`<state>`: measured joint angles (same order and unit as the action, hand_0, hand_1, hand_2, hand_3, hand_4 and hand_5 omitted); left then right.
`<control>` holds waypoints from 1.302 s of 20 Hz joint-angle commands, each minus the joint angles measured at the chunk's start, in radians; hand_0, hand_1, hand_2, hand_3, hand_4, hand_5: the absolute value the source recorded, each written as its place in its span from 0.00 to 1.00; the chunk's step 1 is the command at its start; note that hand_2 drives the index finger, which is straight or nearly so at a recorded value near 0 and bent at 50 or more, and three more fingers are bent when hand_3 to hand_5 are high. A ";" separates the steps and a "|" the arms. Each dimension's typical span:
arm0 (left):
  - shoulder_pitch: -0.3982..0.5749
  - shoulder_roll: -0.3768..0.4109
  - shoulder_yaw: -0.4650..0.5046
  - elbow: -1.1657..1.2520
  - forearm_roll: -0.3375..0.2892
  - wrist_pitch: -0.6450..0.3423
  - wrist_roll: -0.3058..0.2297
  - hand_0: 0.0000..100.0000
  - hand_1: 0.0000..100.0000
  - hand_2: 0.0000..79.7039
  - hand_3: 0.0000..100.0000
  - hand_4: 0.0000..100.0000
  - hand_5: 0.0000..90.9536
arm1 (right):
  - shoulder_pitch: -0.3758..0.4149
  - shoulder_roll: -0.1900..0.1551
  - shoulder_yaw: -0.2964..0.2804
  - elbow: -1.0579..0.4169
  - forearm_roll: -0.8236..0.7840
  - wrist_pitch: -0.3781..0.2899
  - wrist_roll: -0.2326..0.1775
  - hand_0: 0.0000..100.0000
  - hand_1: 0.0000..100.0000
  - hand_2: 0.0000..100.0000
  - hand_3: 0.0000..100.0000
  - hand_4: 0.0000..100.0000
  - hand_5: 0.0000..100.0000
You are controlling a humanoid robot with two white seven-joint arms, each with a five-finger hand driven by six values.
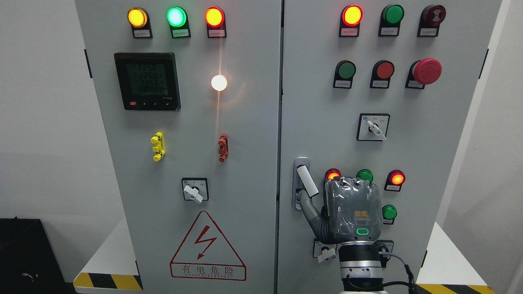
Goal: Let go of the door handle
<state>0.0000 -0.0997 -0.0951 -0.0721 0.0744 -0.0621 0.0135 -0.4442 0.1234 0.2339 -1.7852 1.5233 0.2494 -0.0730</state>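
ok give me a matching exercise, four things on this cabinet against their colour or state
Things:
1. mushroom stop button
2. digital meter
3. door handle
4. right hand

Matches:
a. silver, tilted off upright
b. grey, one finger reaching toward the handle's base
c. red, on the right door
d. black frame, display lit

Pairs: 1-c, 2-d, 3-a, 4-b
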 commanded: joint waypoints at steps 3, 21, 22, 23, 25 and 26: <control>0.017 0.000 0.000 0.000 0.001 -0.001 0.000 0.12 0.56 0.00 0.00 0.00 0.00 | -0.001 -0.002 -0.001 -0.003 0.000 0.001 0.002 0.51 0.33 0.96 1.00 1.00 1.00; 0.017 0.000 0.000 0.000 0.001 -0.001 0.000 0.12 0.56 0.00 0.00 0.00 0.00 | 0.001 -0.002 -0.005 -0.016 0.000 0.005 0.002 0.48 0.35 0.96 1.00 1.00 1.00; 0.017 0.000 0.000 0.000 -0.001 -0.001 0.000 0.12 0.56 0.00 0.00 0.00 0.00 | 0.001 -0.002 -0.005 -0.016 0.000 0.005 0.002 0.48 0.35 0.97 1.00 1.00 1.00; 0.017 0.000 0.000 0.000 -0.001 -0.001 0.000 0.12 0.56 0.00 0.00 0.00 0.00 | 0.001 -0.004 -0.005 -0.016 0.000 0.005 0.002 0.48 0.35 0.97 1.00 1.00 1.00; 0.017 -0.002 0.000 0.001 -0.001 -0.001 0.000 0.12 0.56 0.00 0.00 0.00 0.00 | 0.001 -0.004 -0.005 -0.016 0.000 0.005 0.001 0.48 0.35 0.96 1.00 1.00 1.00; 0.017 0.000 0.000 0.000 0.001 -0.001 0.000 0.12 0.56 0.00 0.00 0.00 0.00 | 0.001 -0.002 -0.005 -0.016 0.000 0.005 0.002 0.48 0.35 0.96 1.00 1.00 1.00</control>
<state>0.0000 -0.0997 -0.0951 -0.0718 0.0745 -0.0621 0.0135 -0.4434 0.1209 0.2309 -1.7947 1.5232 0.2556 -0.0706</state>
